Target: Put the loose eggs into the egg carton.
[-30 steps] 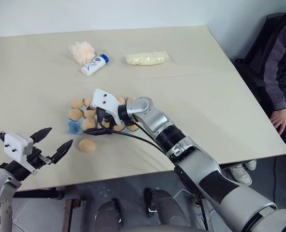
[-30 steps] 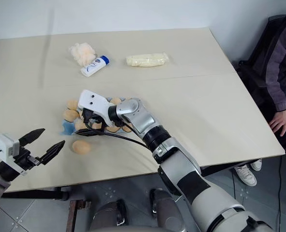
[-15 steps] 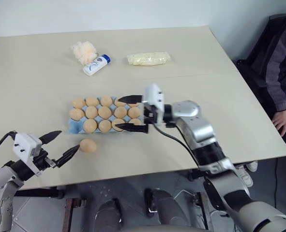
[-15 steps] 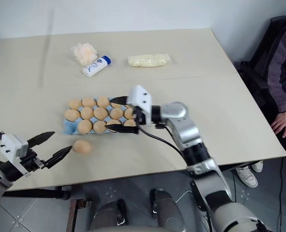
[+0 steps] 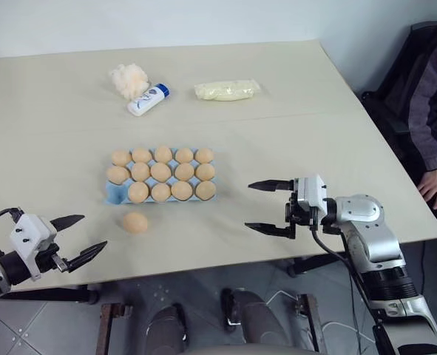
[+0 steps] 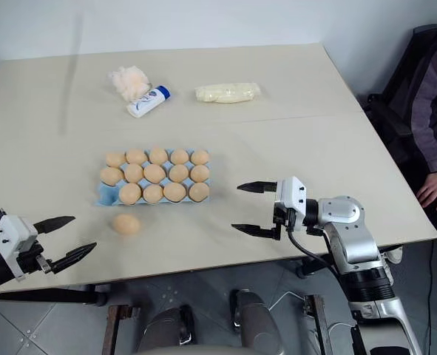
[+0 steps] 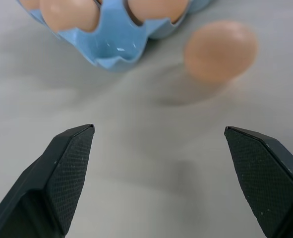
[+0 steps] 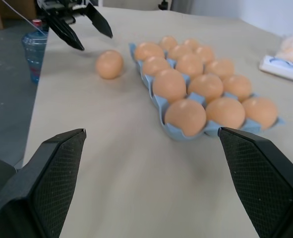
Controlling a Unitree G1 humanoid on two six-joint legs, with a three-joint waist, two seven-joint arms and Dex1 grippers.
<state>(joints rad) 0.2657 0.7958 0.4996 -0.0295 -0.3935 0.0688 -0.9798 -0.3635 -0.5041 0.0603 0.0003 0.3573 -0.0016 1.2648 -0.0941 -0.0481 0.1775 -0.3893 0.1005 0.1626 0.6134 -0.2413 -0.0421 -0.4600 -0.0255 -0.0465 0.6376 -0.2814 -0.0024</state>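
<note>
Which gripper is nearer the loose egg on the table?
Left. The left gripper sits just beside the egg; the right gripper is farther off across the table.

Both head views look forward and down over the whole worktop from above its near edge, nearly identical in coverage. The left wrist view sits low and close, facing the egg carton corner and one loose egg. The right wrist view looks level across the worktop toward the same carton and egg, taking in the left claw at 11 o'clock.
</note>
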